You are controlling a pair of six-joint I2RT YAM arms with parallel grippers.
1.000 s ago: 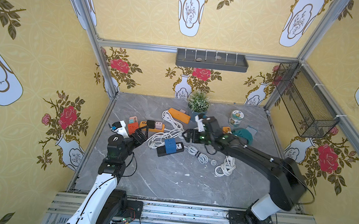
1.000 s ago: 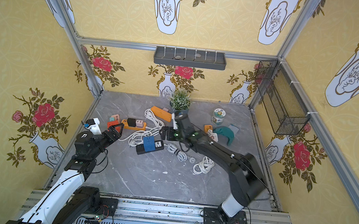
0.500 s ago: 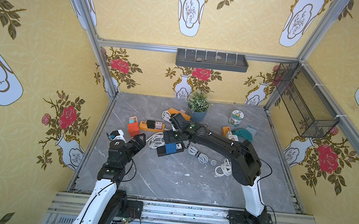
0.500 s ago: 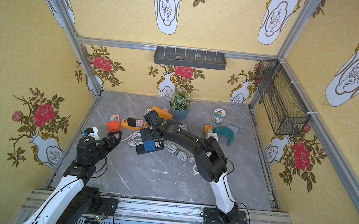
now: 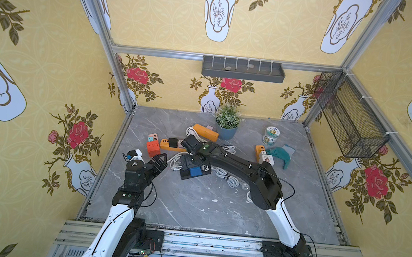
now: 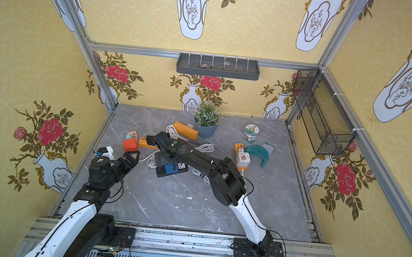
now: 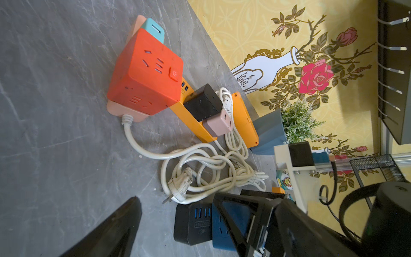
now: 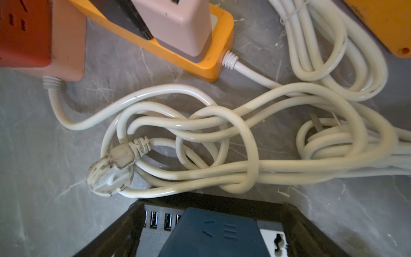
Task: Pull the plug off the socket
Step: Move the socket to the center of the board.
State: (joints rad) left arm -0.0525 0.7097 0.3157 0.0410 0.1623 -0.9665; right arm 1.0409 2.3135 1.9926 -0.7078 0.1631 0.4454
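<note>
A black socket strip [image 5: 186, 174] [image 6: 161, 173] lies left of the table's middle, with a blue plug [image 5: 196, 171] [image 6: 170, 168] seated in its top. My right gripper [image 5: 192, 162] [image 8: 212, 213] hangs over it, open. Its fingers [image 8: 111, 233] stand either side of the blue plug [image 8: 213, 233] with gaps, not touching it. USB ports show on the socket [image 8: 155, 222]. My left gripper [image 5: 160, 158] [image 6: 131, 156] [image 7: 206, 222] is open and holds nothing. It sits left of the socket [image 7: 193, 224], facing it.
An orange cube socket [image 5: 152, 148] and an orange strip [image 5: 165, 144] with black and pink adapters lie behind the left gripper. Tangled white cables [image 8: 222, 133] lie beside the black socket. Behind are another orange strip [image 5: 205, 132], a potted plant [image 5: 226, 126], a jar [image 5: 270, 136] and a teal cloth [image 5: 280, 155].
My right arm has swung left from the table's middle and now hangs over the black socket, astride the blue plug. My left gripper has barely shifted.
</note>
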